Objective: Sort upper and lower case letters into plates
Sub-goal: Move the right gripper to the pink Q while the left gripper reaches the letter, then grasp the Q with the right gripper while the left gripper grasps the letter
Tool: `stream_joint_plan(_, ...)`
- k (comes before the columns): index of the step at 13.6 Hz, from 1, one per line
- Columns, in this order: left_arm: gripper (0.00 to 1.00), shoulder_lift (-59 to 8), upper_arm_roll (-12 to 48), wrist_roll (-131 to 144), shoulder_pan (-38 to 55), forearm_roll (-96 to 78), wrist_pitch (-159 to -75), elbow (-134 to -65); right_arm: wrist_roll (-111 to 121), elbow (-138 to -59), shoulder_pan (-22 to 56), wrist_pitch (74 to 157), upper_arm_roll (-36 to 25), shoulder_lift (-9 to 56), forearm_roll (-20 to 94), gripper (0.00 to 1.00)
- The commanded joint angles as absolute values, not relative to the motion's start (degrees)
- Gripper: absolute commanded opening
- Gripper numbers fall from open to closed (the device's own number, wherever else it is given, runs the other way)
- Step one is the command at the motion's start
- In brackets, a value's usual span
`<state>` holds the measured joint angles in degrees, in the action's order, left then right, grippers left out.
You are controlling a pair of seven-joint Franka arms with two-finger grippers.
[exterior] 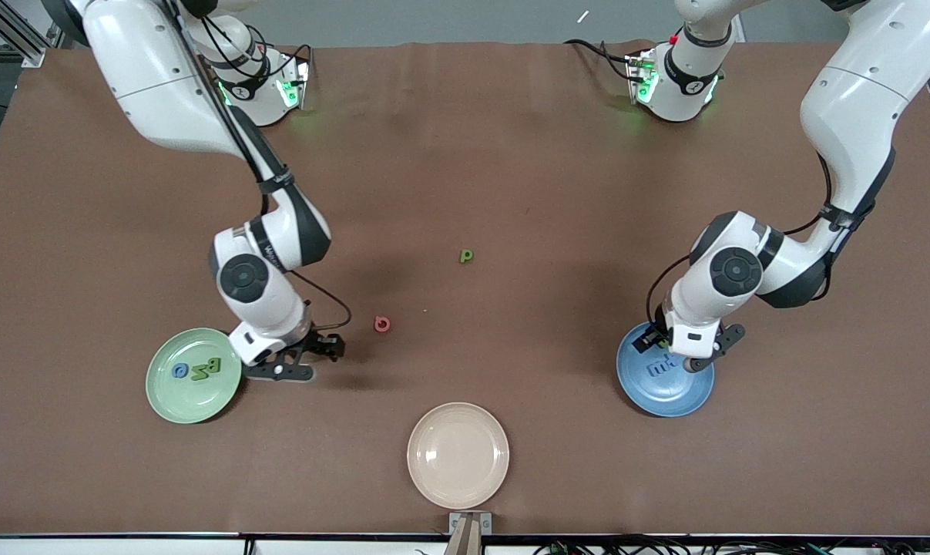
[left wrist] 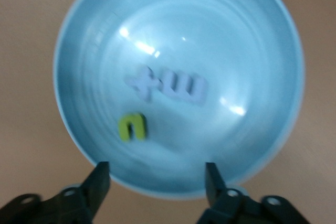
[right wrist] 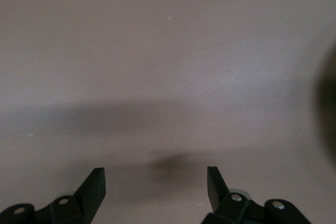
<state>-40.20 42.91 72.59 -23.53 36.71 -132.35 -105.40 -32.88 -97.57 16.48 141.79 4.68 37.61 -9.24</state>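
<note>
One cream plate (exterior: 458,455) nearest the camera. Green plate (exterior: 193,375) beside the right gripper (exterior: 314,358), jaws wide, empty: three letters (exterior: 199,370). Blue plate (left wrist: 178,85) under the left gripper (left wrist: 157,182), wide, empty: three letters (left wrist: 165,88). Loose on brown table (exterior: 465,154): red letter (exterior: 382,324), green letter (exterior: 466,255).

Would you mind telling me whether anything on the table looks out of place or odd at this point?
Nothing is spilled or damaged. Two letters lie loose on the table outside any plate: a green letter mid-table and a red letter nearer the front camera, beside the open right gripper. The cream plate holds nothing.
</note>
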Motion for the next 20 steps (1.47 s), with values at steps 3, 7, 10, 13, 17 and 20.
stream_joint_plan(3, 0.99, -38.8, 51.1, 74.4, -23.1, 36.5, -122.4, -103.1, -41.8, -93.8, 22.9, 142.9, 4.1, 41.5, -7.4, 0.87)
stream_joint_plan(7, 0.99, -39.3, 54.8, 79.6, -20.0, 36.4, -122.0, -103.5, -42.9, -94.9, 24.6, 143.3, 4.1, 41.6, -7.2, 0.87)
stream_joint_plan(10, 0.99, -39.6, 54.8, 81.2, -16.8, 36.5, -122.5, -103.4, -44.2, -96.3, 25.4, 143.3, 4.1, 41.7, -7.2, 0.87)
stream_joint_plan(13, 0.99, -40.2, 54.5, 83.7, -13.4, 36.5, -123.0, -102.7, -44.1, -97.6, 25.5, 143.3, 4.1, 41.7, -7.3, 0.83)
stream_joint_plan(17, 0.91, -42.6, 54.1, 83.9, -8.7, 37.2, -126.1, -102.0, -44.1, -98.5, 26.2, 143.3, 4.1, 41.7, -7.2, 0.71)
stream_joint_plan(20, 0.88, -43.0, 47.9, 85.8, -1.0, 36.6, -126.7, -100.1, -44.1, -99.7, 26.4, 142.8, 4.1, 41.4, -7.2, 0.55)
